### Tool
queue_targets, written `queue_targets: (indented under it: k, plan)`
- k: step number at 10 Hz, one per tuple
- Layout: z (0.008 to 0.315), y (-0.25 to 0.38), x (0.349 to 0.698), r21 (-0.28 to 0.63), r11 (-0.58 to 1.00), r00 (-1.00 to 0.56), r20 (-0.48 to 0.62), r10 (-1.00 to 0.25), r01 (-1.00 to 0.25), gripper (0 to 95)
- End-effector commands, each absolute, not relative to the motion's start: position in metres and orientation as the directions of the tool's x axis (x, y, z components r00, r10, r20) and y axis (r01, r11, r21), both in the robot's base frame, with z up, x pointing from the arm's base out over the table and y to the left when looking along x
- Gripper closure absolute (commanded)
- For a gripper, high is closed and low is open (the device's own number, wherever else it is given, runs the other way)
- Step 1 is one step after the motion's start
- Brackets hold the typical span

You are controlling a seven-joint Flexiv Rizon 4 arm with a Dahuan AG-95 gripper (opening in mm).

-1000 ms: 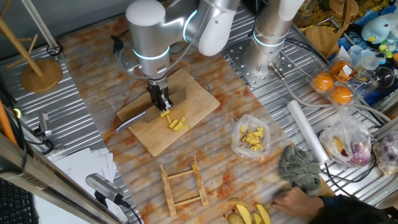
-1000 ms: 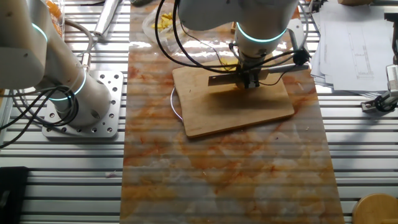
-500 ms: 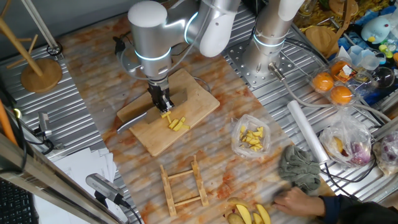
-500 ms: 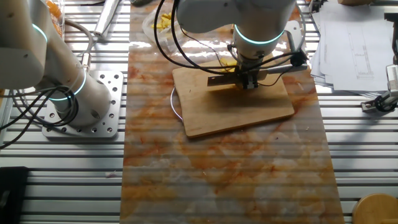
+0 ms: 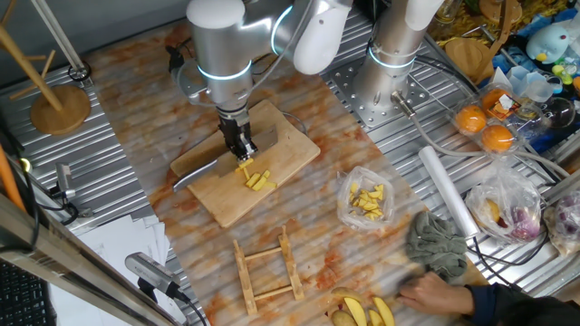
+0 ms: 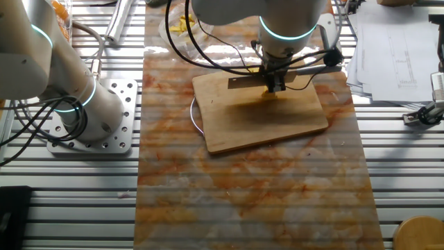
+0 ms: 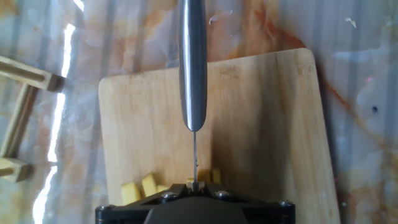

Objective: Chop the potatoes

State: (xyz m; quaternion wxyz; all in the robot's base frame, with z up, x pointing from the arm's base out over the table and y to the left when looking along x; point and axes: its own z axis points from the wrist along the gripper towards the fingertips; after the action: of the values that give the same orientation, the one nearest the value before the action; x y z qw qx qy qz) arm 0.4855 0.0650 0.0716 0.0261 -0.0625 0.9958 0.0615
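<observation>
Several short yellow potato sticks (image 5: 256,178) lie on the wooden cutting board (image 5: 292,145). My gripper (image 5: 240,149) hangs just above their far end, shut on a knife (image 5: 195,174) that it holds level a little above the board. In the other fixed view the gripper (image 6: 272,82) holds the knife (image 6: 244,82) across the far part of the board (image 6: 263,125). In the hand view the knife (image 7: 193,68) runs edge-on straight out from the gripper (image 7: 194,185). Potato pieces (image 7: 140,186) show at the bottom left on the board (image 7: 261,124).
A clear tub of yellow chunks (image 5: 367,201) lies right of the board and a small wooden rack (image 5: 267,267) in front of it. A second arm's base (image 5: 390,72), a grey cloth (image 5: 435,244), a person's hand (image 5: 435,292) and yellow wedges (image 5: 367,312) are to the right.
The gripper has lifted the knife a little off the board and shifted it slightly toward the far edge. The potato pieces have not moved.
</observation>
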Motion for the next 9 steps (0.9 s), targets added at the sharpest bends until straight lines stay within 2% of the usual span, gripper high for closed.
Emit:
queue_targets:
  k: [1,9]
  plan:
    - [0.069,0.064,0.486,0.114,0.985,-0.991,-0.059,-0.121,-0.127,95.0]
    - [0.062,0.054,0.488,0.1,0.986,-0.99,-0.062,-0.129,-0.135,95.0]
